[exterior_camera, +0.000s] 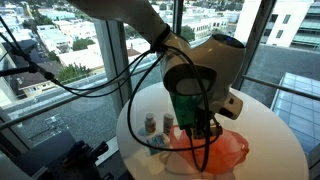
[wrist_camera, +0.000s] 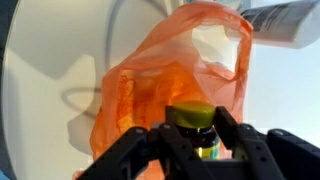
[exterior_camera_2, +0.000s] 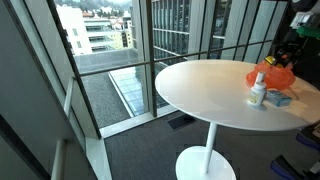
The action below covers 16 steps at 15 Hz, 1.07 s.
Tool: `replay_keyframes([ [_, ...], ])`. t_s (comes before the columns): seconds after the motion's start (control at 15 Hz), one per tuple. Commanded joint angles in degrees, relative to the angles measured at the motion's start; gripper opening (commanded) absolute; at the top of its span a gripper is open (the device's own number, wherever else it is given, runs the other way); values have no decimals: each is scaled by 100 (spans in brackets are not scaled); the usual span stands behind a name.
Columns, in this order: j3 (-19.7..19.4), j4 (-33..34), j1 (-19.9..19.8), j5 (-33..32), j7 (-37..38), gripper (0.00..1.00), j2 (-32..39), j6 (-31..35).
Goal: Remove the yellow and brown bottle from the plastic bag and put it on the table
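Observation:
In the wrist view my gripper (wrist_camera: 195, 132) is shut on the yellow and brown bottle (wrist_camera: 192, 117): a dark bottle with a yellow-green cap, held by the neck between both fingers. Behind it lies the orange plastic bag (wrist_camera: 150, 85), its mouth open towards the upper right. In an exterior view the gripper (exterior_camera: 198, 122) hangs just over the orange bag (exterior_camera: 222, 150) on the round white table (exterior_camera: 270, 135). The bottle is hidden there. In an exterior view the bag (exterior_camera_2: 272, 76) sits at the far side of the table (exterior_camera_2: 200, 90), with the arm (exterior_camera_2: 292, 45) above it.
A white bottle (wrist_camera: 285, 20) lies beside the bag's mouth. Small bottles (exterior_camera: 150, 124) and a blue item stand next to the bag; a white bottle (exterior_camera_2: 258, 90) and blue item (exterior_camera_2: 280, 97) show too. Glass windows surround the table.

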Motion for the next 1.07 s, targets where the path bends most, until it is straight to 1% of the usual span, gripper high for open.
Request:
replay_keyframes([
  [0.0,-72,-517,125,-140,0,19,-596,-91],
  [0.27,-124,-1011,215,-305,46,19,-1107,-120],
  [0.53,-94,-1384,317,-499,20,19,-1603,-325],
  [1.0,26,-1639,660,-555,-97,19,-2148,-745],
])
